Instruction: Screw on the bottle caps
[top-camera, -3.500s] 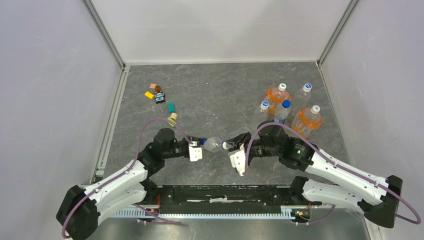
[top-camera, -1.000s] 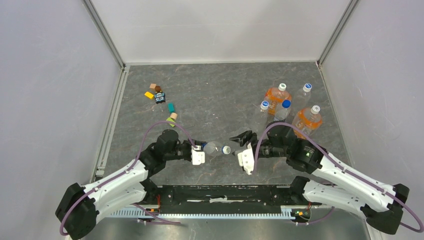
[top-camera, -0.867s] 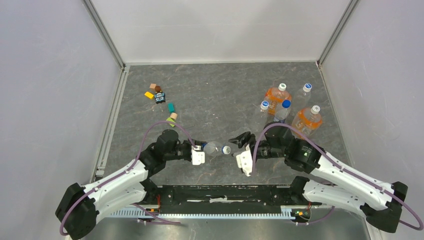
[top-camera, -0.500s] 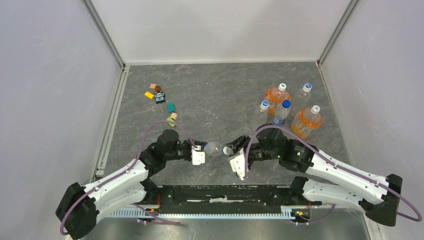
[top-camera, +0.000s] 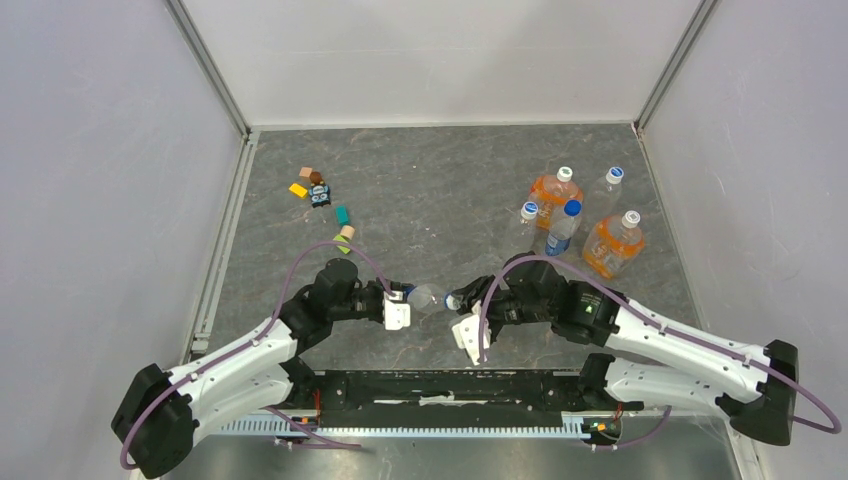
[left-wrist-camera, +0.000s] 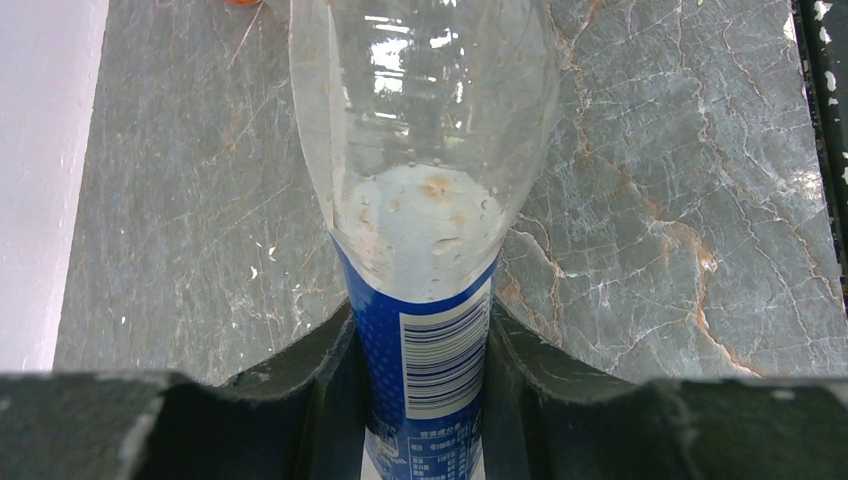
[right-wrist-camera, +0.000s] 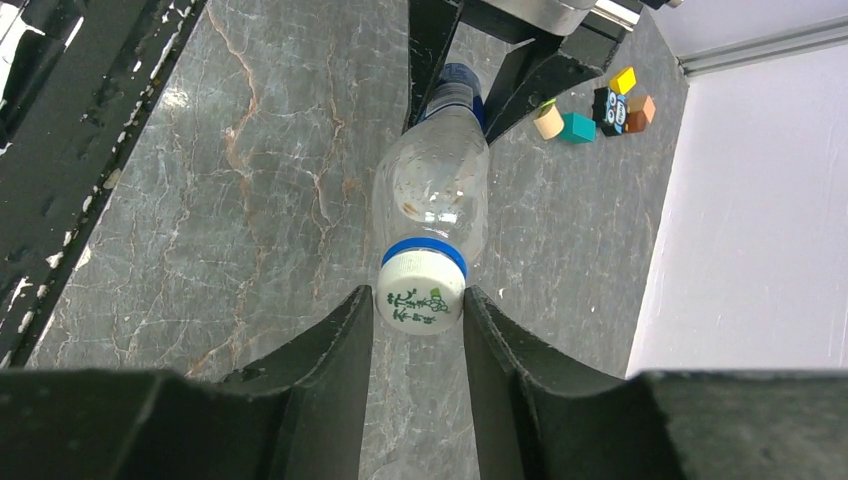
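A slim clear bottle (top-camera: 428, 297) with a blue label band (left-wrist-camera: 425, 350) is held tilted above the table between the two arms. My left gripper (top-camera: 403, 300) is shut on its labelled lower half, one finger on each side (left-wrist-camera: 425, 345). Its neck points toward the right arm. A white bottle cap (right-wrist-camera: 420, 298) with green print sits on that neck, above a blue ring. My right gripper (right-wrist-camera: 418, 312) has its fingertips at both sides of the cap; in the top view this gripper (top-camera: 460, 301) meets the bottle's end.
Several capped bottles stand upright at the back right: two with orange liquid (top-camera: 552, 190) (top-camera: 612, 243), clear ones (top-camera: 605, 186) (top-camera: 525, 223), and one with a blue cap (top-camera: 565, 226). Small coloured toy blocks (top-camera: 320, 195) lie at the back left. The black base rail (top-camera: 440, 385) runs along the near edge.
My right gripper has moved left up to the bottle's neck, and its jaws are closing in on the cap. The left gripper and the bottle have stayed put.
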